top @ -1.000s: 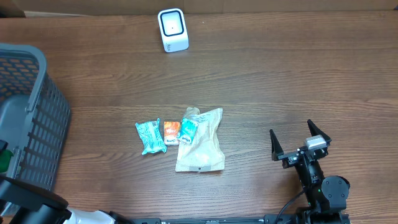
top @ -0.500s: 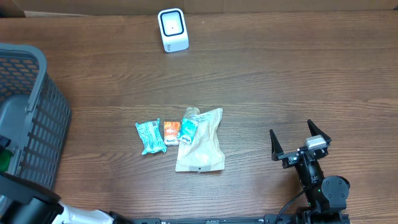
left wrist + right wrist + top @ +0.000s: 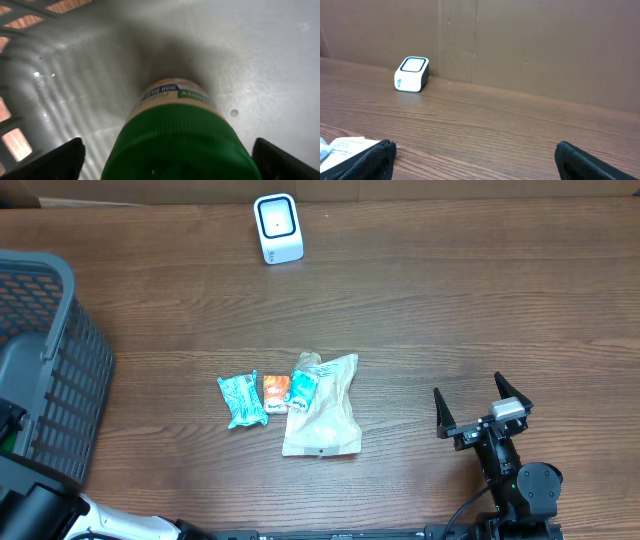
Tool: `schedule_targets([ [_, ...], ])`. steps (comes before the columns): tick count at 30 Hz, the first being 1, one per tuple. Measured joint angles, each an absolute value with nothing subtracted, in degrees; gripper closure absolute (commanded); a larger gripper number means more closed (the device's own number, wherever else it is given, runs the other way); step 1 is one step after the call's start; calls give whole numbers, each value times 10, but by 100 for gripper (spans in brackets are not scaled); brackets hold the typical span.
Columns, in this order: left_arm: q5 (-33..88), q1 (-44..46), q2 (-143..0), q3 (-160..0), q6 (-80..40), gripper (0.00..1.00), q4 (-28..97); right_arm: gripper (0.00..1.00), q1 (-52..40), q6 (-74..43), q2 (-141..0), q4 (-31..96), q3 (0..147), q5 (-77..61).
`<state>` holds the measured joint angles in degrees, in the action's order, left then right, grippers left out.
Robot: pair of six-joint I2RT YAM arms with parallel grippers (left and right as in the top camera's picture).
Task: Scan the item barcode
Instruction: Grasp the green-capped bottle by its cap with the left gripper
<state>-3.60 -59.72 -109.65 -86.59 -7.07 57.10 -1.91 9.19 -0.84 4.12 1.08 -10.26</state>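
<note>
In the left wrist view a bottle with a ribbed green cap (image 3: 180,145) and a beige label stands upright on the grey floor of the basket (image 3: 260,60). My left gripper (image 3: 170,167) is open, one black finger on each side of the cap with a gap showing. From overhead it is mostly hidden inside the basket (image 3: 60,310). The white scanner (image 3: 277,227) stands at the far edge of the table; the right wrist view also shows the scanner (image 3: 411,74). My right gripper (image 3: 468,390) stands open at the near right, holding nothing.
Mid-table lie a teal packet (image 3: 241,400), a small orange packet (image 3: 276,393), another small teal packet (image 3: 304,390) and a beige pouch (image 3: 322,415). A brown cardboard wall (image 3: 530,45) backs the table behind the scanner.
The left arm has shifted a little at the lower left, by the basket, covering the green spot seen there earlier. The right arm and the packets have not moved.
</note>
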Motion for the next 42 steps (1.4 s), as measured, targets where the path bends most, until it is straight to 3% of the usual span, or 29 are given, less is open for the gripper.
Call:
schedule_targets([
  [11,-33,-597,-1101,-866,-69,44,566,0,-19,92,-8,41,11,-102],
  [19,-21,-597,-1101,-866,-68,51,572,0,-19,92,-8,41,11,-103],
  [29,26,-597,-1103,-927,-69,50,662,0,-19,92,-8,41,11,-102],
  [42,155,-567,-1104,-1217,-69,47,834,0,-19,92,-8,41,11,-102],
])
